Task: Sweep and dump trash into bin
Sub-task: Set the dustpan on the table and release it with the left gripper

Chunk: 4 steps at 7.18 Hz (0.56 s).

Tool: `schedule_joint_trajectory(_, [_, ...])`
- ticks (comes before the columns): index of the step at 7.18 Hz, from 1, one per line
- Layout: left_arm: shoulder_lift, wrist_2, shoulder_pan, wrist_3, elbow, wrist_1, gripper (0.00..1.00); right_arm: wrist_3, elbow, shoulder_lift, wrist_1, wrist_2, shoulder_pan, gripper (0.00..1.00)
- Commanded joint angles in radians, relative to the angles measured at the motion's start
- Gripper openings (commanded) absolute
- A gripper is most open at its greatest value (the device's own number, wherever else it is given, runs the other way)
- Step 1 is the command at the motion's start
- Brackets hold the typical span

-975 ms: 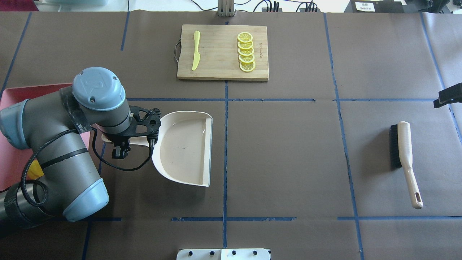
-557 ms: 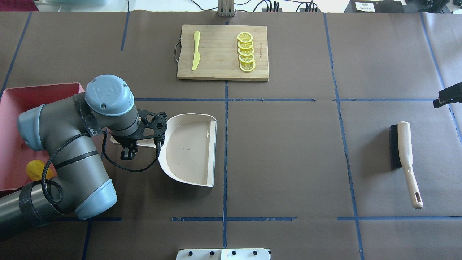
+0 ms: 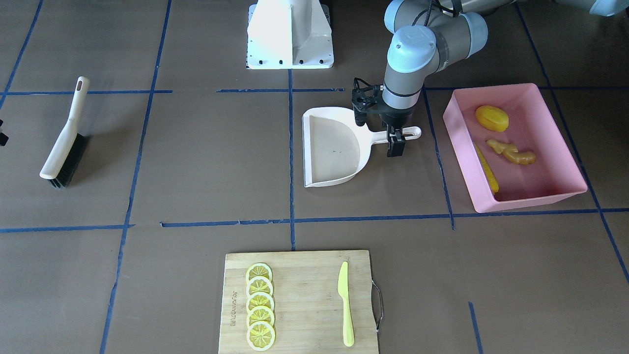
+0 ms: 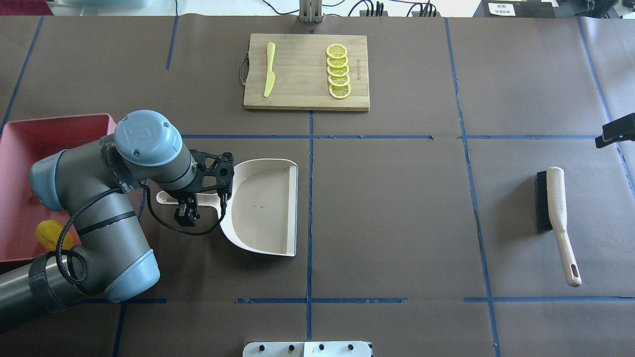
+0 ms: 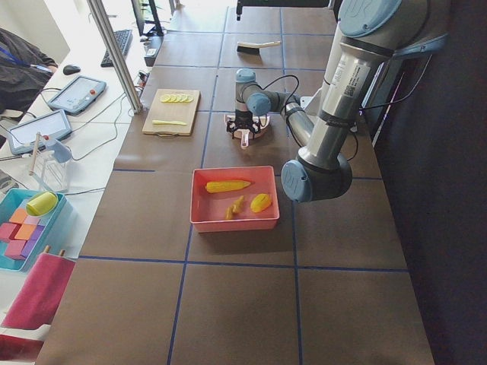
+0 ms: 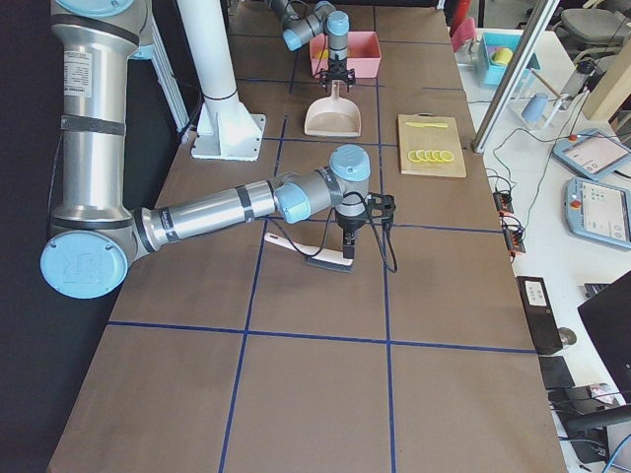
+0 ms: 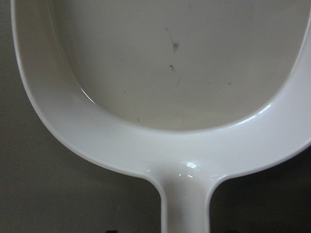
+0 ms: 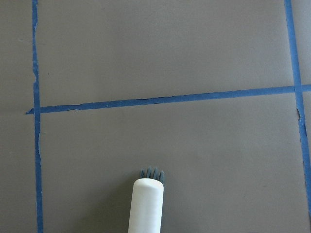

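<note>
Over the last second the left arm has carried the beige dustpan (image 4: 263, 208) away from the pink bin (image 3: 545, 142) and towards the middle of the bench. The pan sat closer to the bin's edge then, its handle hidden under the wrist. Now it lies flat on the brown paper, mouth towards the centre line, and the handle's end pokes out past the wrist on the bin side. More of the bin's wall has come clear of the arm.

The left gripper (image 3: 396, 142) stands over the handle with its jaws either side of it. They have opened and let go of it, and the wrist camera shows only the bare pan and the root of the handle.

The trash is all in the bin: the corn cob (image 3: 487, 169) along the wall nearest the dustpan, the potato-like lump (image 3: 492, 118) at the robot's end, the ginger root (image 3: 511, 152) between them. The pan holds nothing but a few marks.

We read this as dumping finished and the dustpan being put down, with only the withdrawal left.

The brush (image 4: 554, 213) lies alone on the far right. The right gripper (image 6: 347, 251) shows clearly only in the side view, its jaws wide open.
</note>
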Motion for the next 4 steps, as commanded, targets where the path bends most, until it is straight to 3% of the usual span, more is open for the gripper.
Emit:
schedule_joint_trajectory(1, [0.003,-0.003,-0.020,-0.010,-0.032,0.002,1.00,-0.009,0.000,0.000,0.001,-0.003,0.000,1.00])
schedule_joint_trajectory(3, [0.003,-0.010,-0.078,-0.155,-0.147,0.103,1.00,-0.002,0.000,0.018,0.001,-0.004,0.000,1.00])
schedule_joint_trajectory(4, [0.000,-0.040,-0.081,-0.411,-0.175,0.113,1.00,-0.002,0.002,0.020,0.001,-0.004,0.000,1.00])
